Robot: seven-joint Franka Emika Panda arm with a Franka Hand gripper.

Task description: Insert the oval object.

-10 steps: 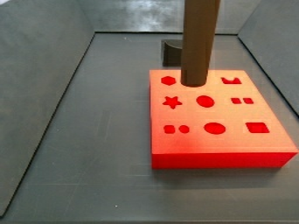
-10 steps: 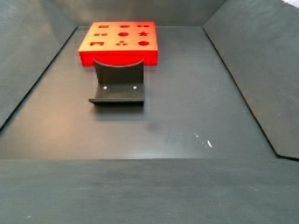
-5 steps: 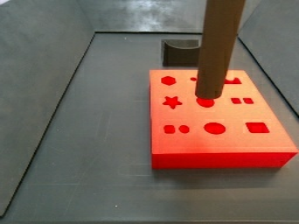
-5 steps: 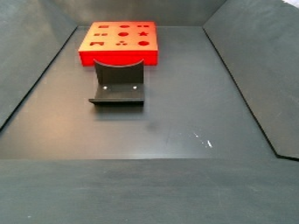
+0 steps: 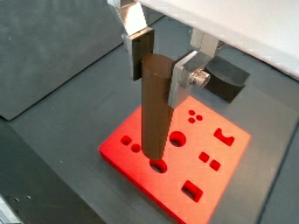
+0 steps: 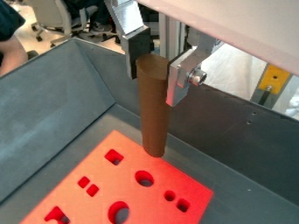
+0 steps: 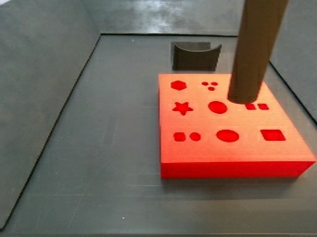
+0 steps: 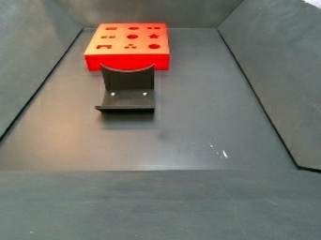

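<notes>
At the left of a side view a grey wall (image 7: 44,102) slopes down to the dark floor (image 7: 106,157), which stretches bare toward the near edge. Further right lies the red block (image 7: 229,139), flat on the floor, its top cut with shaped holes: a star (image 7: 183,108), round ones, a wide oval hole (image 7: 228,136) and a square (image 7: 273,135) near its right edge. Behind the block, at the far end, stands the fixture (image 7: 194,55), dark and curved at its top. The oval object (image 7: 257,51), a long brown peg, hangs upright over the right half of the block, its lower end above the top face near the small rectangular holes; whether it touches the surface cannot be told. In both wrist views the tool (image 5: 162,59) is clamped on the upper part of the peg (image 6: 152,105), one silver finger (image 5: 187,74) on each side, the peg reaching down toward the block (image 5: 176,162). In a side view from farther back the block (image 8: 127,47) sits at the far end with the fixture (image 8: 127,89) just in front of it.
</notes>
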